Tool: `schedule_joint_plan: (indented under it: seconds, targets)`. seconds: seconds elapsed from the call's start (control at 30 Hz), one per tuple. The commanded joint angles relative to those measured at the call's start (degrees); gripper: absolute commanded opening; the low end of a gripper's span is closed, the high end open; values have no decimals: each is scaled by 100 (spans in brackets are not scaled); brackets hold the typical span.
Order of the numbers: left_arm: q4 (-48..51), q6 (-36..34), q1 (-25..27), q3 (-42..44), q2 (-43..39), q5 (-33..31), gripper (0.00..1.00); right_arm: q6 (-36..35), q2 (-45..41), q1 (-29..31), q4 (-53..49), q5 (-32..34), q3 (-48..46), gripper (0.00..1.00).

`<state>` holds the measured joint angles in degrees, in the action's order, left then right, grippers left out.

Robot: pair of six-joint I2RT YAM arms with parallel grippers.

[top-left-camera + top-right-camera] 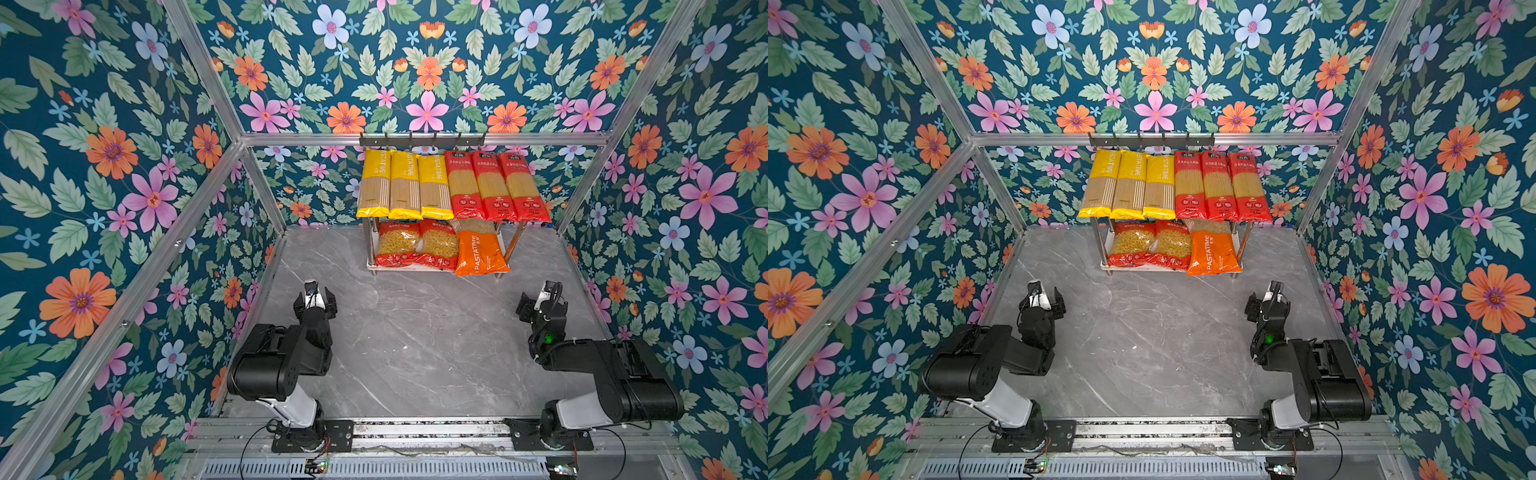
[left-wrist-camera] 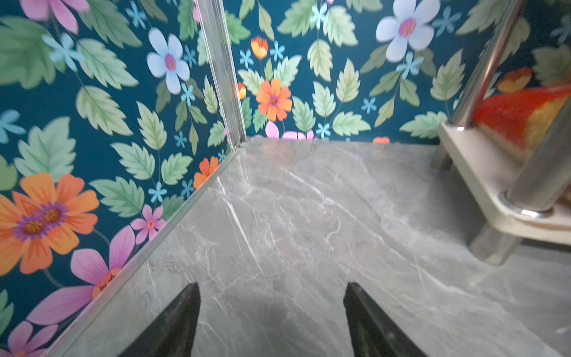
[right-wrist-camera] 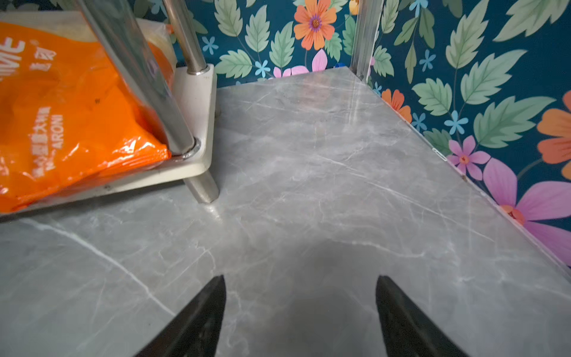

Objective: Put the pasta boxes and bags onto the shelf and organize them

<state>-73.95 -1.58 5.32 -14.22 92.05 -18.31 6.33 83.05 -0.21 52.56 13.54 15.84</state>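
The left claw [image 2: 272,287] and the right claw [image 3: 301,278] are open, empty. The orange bag [image 1: 480,253] on the shelf [image 3: 202,123] lies ahead, its long axis toward them, nearer the right claw.

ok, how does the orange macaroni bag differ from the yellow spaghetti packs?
The orange macaroni bag is squat and single, on the lower tier of the shelf; the yellow spaghetti packs are long, three side by side, on the upper tier. Both read PASTATIME.
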Motion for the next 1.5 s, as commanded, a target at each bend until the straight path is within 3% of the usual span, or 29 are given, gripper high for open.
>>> schedule_joint_plan:
  seconds: [0.0, 0.03, 0.07, 0.17, 0.2, 0.27, 1.47]
  targets:
    - [-174, 143, -48, -73, 108, 139, 76, -85, 70, 3, 462, -102, -9, 83]
    - [57, 181, -49, -92, 23, 141, 77, -99, 83, 5, 458, -104, -10, 86]
    - [252, 220, -61, -124, -44, 142, 77, -20, -21, -1, 160, -106, 23, 96]
    - [138, 211, -62, -121, 7, 122, 77, -93, 70, 3, 453, -103, -4, 99]
    - [192, 220, -66, -125, -11, 134, 81, -65, 28, 3, 322, -117, 5, 99]
    - [100, 207, -66, -110, 19, 132, 99, -17, 7, 5, 251, -116, 23, 99]
    - [114, 238, -67, -108, 6, 46, 100, -70, 36, 8, 343, -118, 8, 99]
